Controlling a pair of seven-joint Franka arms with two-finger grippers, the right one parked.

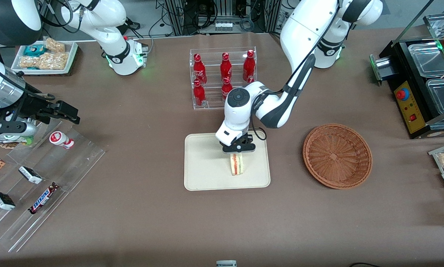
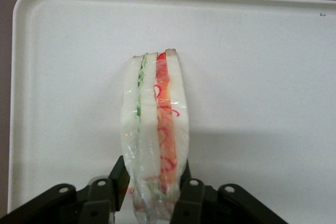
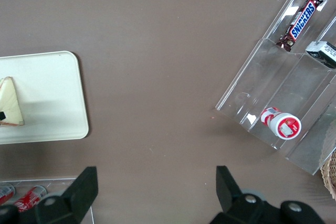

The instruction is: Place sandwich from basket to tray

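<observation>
End effector (image 1: 239, 152) clamps sandwich (image 1: 236, 164) over tray (image 1: 203, 174).

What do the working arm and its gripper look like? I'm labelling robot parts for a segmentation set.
The left arm has glossy white shells with dark grey joint bands, a round black cap on the wrist, and a black cable along the forearm. A green light glows at its base. Its gripper, above the tray, is matte black with small screw holes on its fingers.

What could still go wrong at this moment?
The gripper is shut on the sandwich, which stands on its narrow edge over the tray; once released it may topple flat. The wrap could cling to a finger and lift on retreat. The empty basket poses no hazard.
</observation>
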